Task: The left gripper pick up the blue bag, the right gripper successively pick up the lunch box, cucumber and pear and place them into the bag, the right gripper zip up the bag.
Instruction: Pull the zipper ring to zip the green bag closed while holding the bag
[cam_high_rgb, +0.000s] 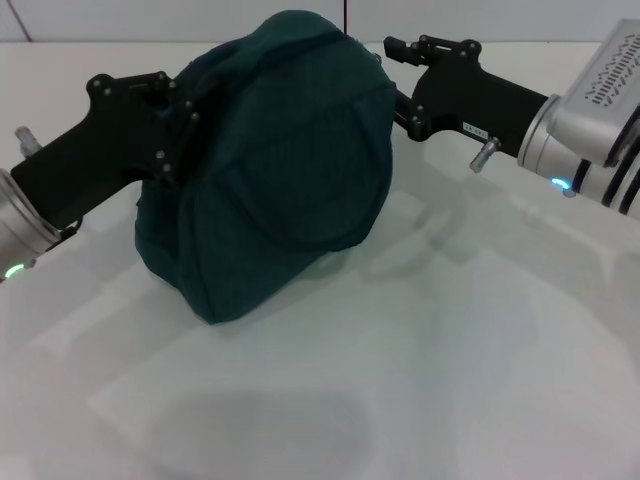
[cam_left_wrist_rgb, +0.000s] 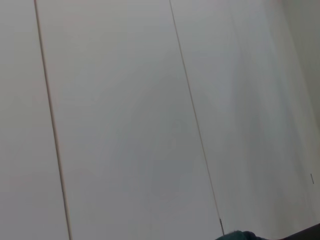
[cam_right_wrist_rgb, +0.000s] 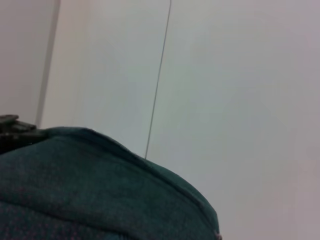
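Note:
The blue bag stands bulging in the middle of the white table. My left gripper is shut on the fabric at the bag's upper left side. My right gripper is against the bag's top right edge, one of its tips hidden behind the bag. The right wrist view shows the bag's top close up with a seam running along it. A small bit of the bag shows at the edge of the left wrist view. The lunch box, cucumber and pear are out of view.
The white table surface spreads in front of and to the right of the bag. A pale panelled wall stands behind the table. No other loose objects show.

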